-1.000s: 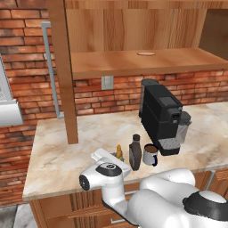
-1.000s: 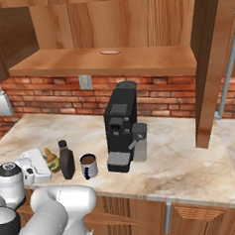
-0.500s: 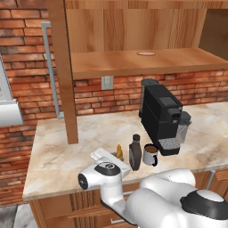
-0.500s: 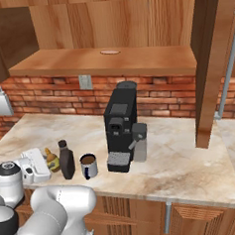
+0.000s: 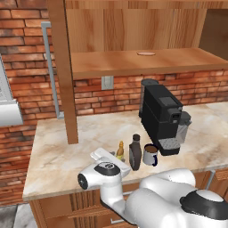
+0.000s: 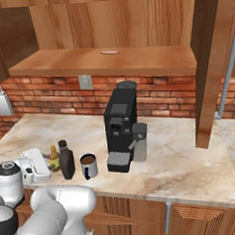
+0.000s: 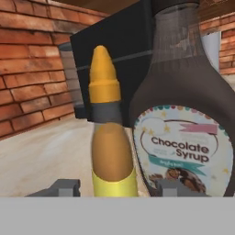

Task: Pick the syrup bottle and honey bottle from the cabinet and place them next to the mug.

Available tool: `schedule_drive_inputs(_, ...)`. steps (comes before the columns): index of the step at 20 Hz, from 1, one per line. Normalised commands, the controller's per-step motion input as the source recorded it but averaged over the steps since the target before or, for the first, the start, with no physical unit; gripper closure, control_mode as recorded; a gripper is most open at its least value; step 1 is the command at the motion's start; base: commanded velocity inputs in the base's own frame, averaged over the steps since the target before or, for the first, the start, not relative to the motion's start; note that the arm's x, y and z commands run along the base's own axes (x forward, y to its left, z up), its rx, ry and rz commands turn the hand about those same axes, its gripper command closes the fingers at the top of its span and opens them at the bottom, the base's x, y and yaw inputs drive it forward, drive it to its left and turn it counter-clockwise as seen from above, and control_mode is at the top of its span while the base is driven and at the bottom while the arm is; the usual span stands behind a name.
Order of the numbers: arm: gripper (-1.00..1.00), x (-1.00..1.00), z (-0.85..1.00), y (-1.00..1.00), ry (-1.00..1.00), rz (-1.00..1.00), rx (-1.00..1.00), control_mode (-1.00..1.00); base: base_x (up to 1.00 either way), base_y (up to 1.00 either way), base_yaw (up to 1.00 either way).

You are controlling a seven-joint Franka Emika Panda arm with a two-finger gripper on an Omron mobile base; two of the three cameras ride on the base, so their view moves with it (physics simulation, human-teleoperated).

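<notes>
On the marble counter (image 5: 67,156), the honey bottle (image 5: 120,151) stands upright just left of the syrup bottle (image 5: 135,152), with the mug (image 5: 150,155) just beyond on the right and the coffee machine (image 5: 161,117) behind it. At the hand camera, the gripper (image 7: 114,188) has its fingertips (image 7: 62,187) spread either side of the honey bottle, jaws parted and off its sides. Above, the cabinet (image 5: 133,62) shelf holds one small flat disc (image 5: 146,53)
</notes>
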Motion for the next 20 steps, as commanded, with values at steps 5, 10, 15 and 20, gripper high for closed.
schedule_drive_inputs(5,-1.00,-0.01,0.00,0.00,0.00,0.00,0.00,-1.00,0.00,0.00,0.00)
schedule_drive_inputs(10,-1.00,-0.06,0.00,0.00,0.00,0.00,0.00,-1.00,0.00,0.00,0.00)
schedule_drive_inputs(15,-1.00,-0.20,0.17,0.00,-0.03,0.00,0.01,-1.00,0.00,0.00,0.00)
schedule_drive_inputs(20,-1.00,-0.25,0.56,0.00,-0.07,0.01,0.01,-1.00,0.00,0.00,0.00)
